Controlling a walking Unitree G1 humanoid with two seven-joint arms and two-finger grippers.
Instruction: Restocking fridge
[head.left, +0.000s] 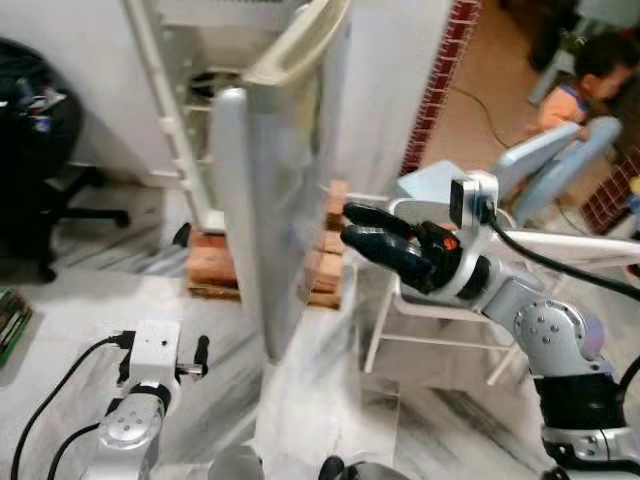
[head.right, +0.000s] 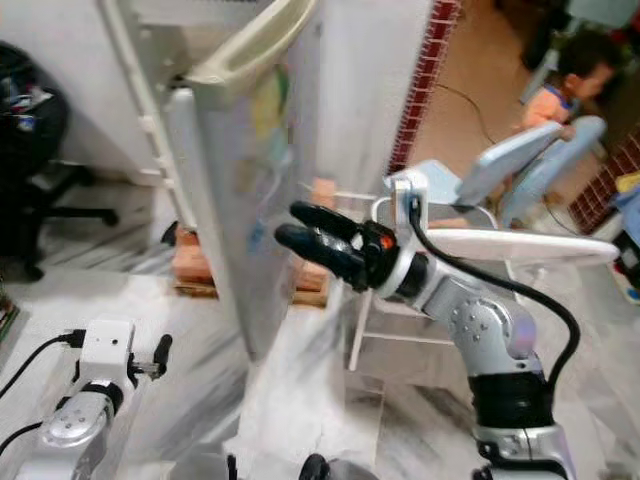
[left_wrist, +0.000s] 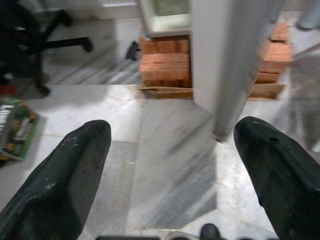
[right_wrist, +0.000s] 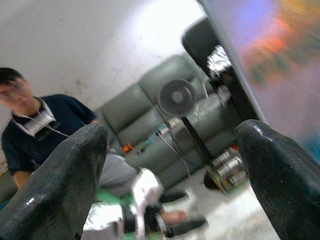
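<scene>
The white fridge (head.left: 190, 90) stands on bricks (head.left: 215, 268) with its door (head.left: 275, 200) swung out, edge-on to me. My right gripper (head.left: 345, 225) is raised just to the right of the door, level with its middle and close to its outer face, open with nothing between its fingers (head.right: 315, 215). In the right wrist view the gripper (right_wrist: 172, 132) is open with the door's face (right_wrist: 280, 65) beside it. Hanging low at the bottom left, my left gripper (head.left: 200, 355) is open over the marble floor (left_wrist: 165, 170), short of the door's bottom corner (left_wrist: 222, 132).
A white folding chair (head.left: 430, 315) stands right behind the right arm. One person (head.left: 590, 80) sits at the far right; another person (right_wrist: 40, 140) sits on a grey sofa near a fan (right_wrist: 175, 97). A black office chair (head.left: 40, 160) is at the left.
</scene>
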